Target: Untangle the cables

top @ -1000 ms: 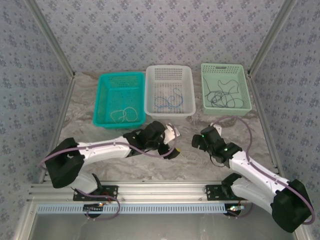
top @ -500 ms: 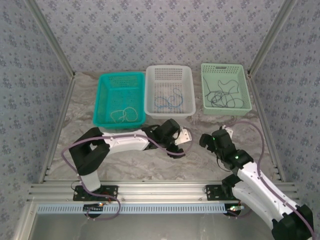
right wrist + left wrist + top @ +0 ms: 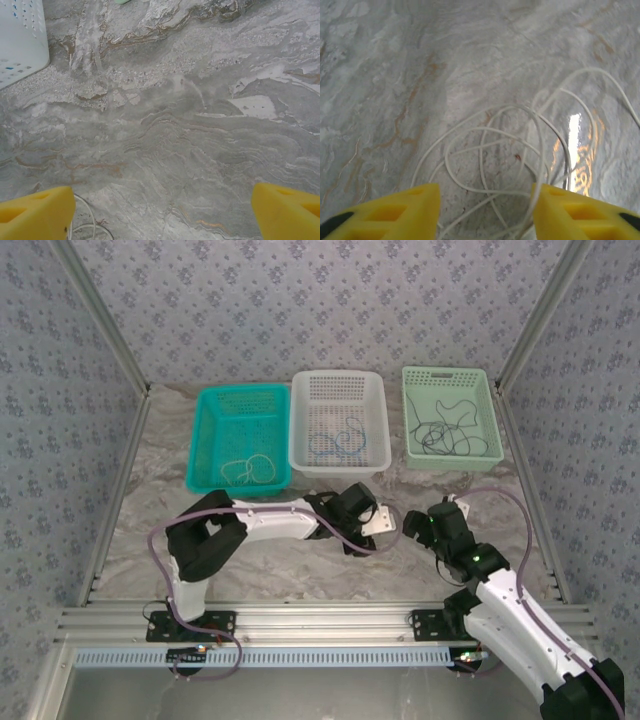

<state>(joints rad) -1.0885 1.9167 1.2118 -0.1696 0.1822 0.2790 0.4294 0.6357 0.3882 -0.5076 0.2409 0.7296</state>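
Note:
A pale cream cable lies in tangled loops on the marble table. My left gripper hangs low over it, jaws partly apart, with several loops between the yellow fingers and one strand against the right finger. From above, the left gripper sits just in front of the white basket. My right gripper faces it from the right, open wide, nothing between its fingers. Loops of the cream cable show by its left finger. Other cables lie in baskets: cream, blue, black.
Three baskets stand in a row at the back: teal, white and green. A corner of the white basket is close ahead of the right gripper. Metal frame posts and wallpapered walls close in the sides.
My left arm has stretched to the right, bringing its gripper close to the right one, and its jaws have narrowed. The right gripper has shifted slightly right and stayed wide open.

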